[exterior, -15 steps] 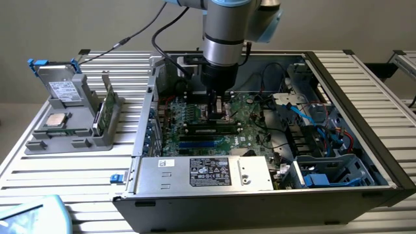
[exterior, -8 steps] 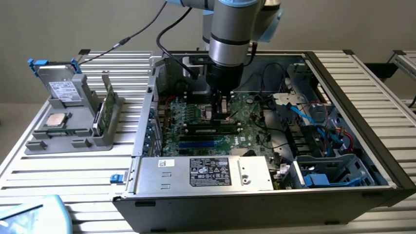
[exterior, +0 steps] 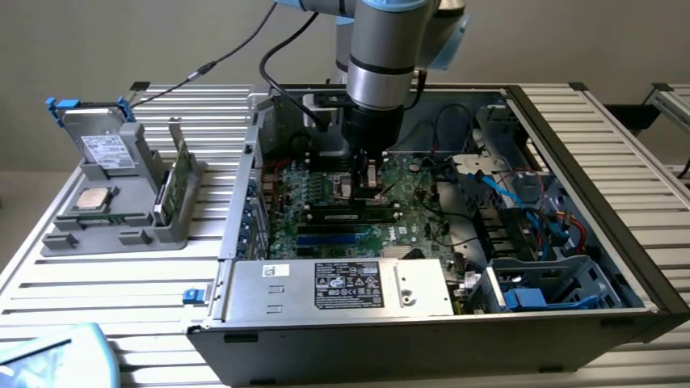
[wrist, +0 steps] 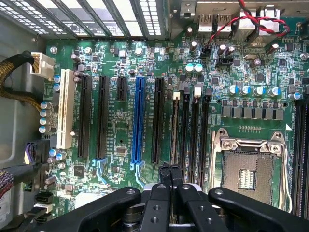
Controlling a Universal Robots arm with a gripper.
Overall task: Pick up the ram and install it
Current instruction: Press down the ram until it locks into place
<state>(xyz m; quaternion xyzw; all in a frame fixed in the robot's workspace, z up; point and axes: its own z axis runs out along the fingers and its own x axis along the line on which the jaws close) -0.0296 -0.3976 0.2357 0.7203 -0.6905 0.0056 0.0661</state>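
The ram [wrist: 174, 128] is a thin dark stick with a pale strip. It stands on edge in the first of the black memory slots [wrist: 194, 130] on the green motherboard [wrist: 120, 121], beside the CPU socket [wrist: 247, 166]. My gripper [wrist: 170, 169] hangs just over the stick's near end, its two black fingers [wrist: 164, 175] pressed together with nothing visible between them. I cannot tell if the tips touch the stick. In the exterior view the gripper [exterior: 370, 187] reaches straight down into the open computer case [exterior: 603, 202], just above the ram [exterior: 351, 215].
A grey holder [exterior: 129, 230] at the exterior view's left carries a green card with a metal bracket [exterior: 179, 174], a processor [exterior: 92, 200] and a drive [exterior: 103, 149]. The power supply [exterior: 334, 287] fills the case front. Cables [exterior: 518, 202] and drive bays crowd its right side.
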